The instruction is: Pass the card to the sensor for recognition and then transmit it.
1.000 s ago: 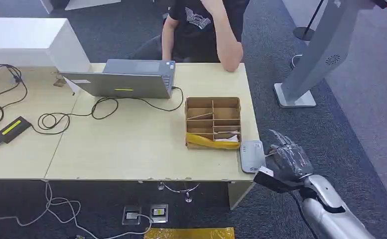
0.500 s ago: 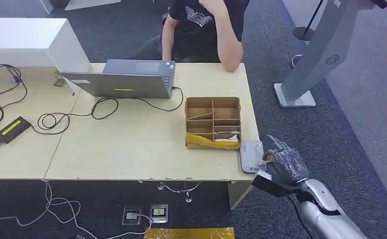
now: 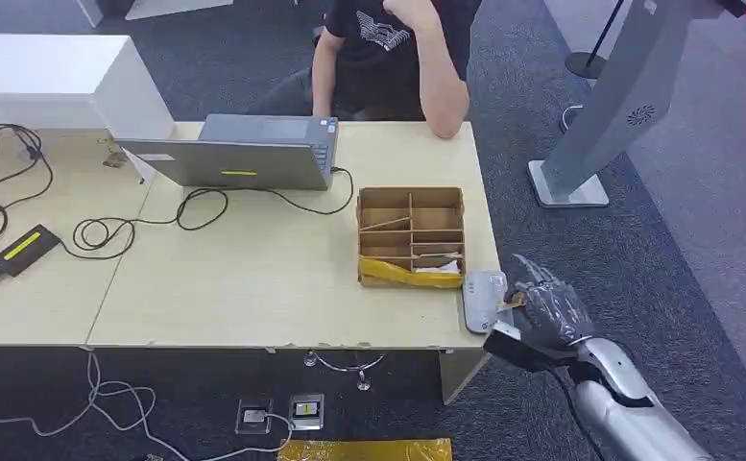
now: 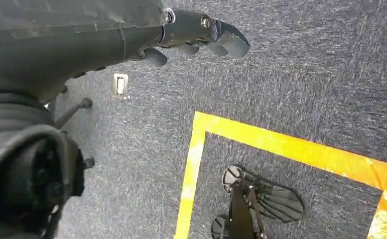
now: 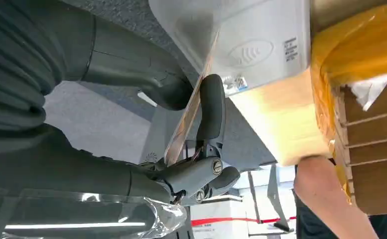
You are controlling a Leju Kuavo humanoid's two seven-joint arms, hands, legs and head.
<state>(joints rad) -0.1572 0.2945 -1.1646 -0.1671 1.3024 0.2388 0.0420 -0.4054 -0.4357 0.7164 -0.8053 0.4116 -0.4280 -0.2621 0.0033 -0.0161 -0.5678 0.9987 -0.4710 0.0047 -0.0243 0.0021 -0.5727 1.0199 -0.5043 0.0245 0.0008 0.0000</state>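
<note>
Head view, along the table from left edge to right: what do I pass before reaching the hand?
Black box with yellow label → laptop → compartmented cardboard box → grey card sensor → right hand holding the card.

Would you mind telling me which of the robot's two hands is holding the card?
The right hand, beside the grey sensor at the table's corner, pinches the card edge-on. The left hand hangs over the carpet, holding nothing.

From my head view the card point(image 3: 511, 303) is a sliver, mostly hidden by my right hand point(image 3: 544, 312). The sensor's point(image 5: 253, 40) print is too small to read. My left hand's point(image 4: 201, 37) fingers are partly hidden.
</note>
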